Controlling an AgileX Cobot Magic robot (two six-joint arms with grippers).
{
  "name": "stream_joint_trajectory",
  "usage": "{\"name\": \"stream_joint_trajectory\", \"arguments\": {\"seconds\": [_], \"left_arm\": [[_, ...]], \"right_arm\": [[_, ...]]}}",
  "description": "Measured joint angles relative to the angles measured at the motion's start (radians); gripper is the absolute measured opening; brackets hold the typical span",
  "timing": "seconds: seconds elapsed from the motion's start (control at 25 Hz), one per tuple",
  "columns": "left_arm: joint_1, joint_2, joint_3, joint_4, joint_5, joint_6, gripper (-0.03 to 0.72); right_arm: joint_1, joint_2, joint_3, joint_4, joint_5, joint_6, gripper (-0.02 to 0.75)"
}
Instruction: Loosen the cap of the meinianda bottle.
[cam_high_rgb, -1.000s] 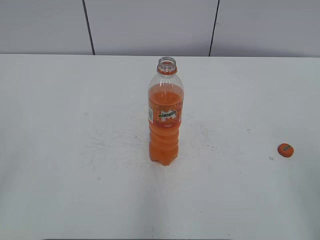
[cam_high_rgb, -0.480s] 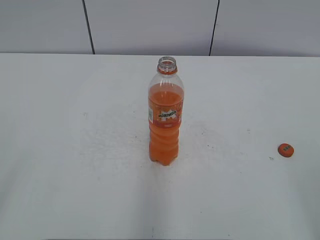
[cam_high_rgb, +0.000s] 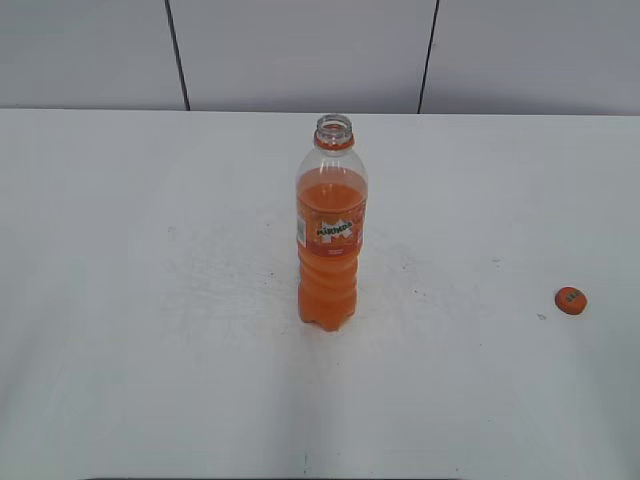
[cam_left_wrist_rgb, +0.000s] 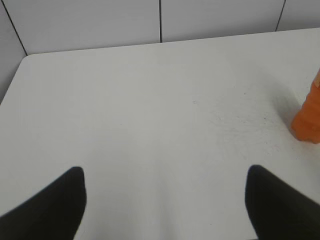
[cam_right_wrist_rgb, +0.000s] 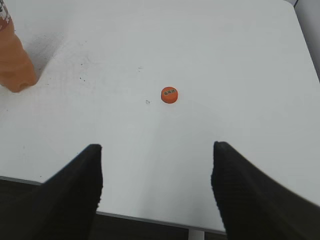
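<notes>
The meinianda bottle stands upright in the middle of the white table, its mouth open with no cap on it. Its orange base shows at the right edge of the left wrist view and at the left edge of the right wrist view. The small orange cap lies flat on the table far to the right, also in the right wrist view. My left gripper is open and empty, left of the bottle. My right gripper is open and empty, near the front table edge, short of the cap.
The white table has scuffed dark specks around the bottle. A grey panelled wall runs behind it. The table's front edge shows under my right gripper. Neither arm shows in the exterior view.
</notes>
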Motion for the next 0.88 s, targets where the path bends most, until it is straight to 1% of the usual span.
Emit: {"name": "stream_joint_trajectory", "arguments": {"seconds": [0.12, 0.32, 0.4, 0.88], "left_arm": [[0.011, 0.000, 0.000, 0.000, 0.000, 0.001, 0.590], [0.068, 0.000, 0.000, 0.004, -0.002, 0.002, 0.590], [0.081, 0.000, 0.000, 0.005, -0.003, 0.002, 0.590], [0.088, 0.000, 0.000, 0.006, -0.005, 0.002, 0.590]], "right_arm": [[0.000, 0.000, 0.000, 0.000, -0.002, 0.000, 0.514], [0.000, 0.000, 0.000, -0.003, -0.004, 0.000, 0.514], [0.000, 0.000, 0.000, -0.005, -0.004, 0.000, 0.514], [0.000, 0.000, 0.000, -0.009, -0.004, 0.000, 0.514]]}}
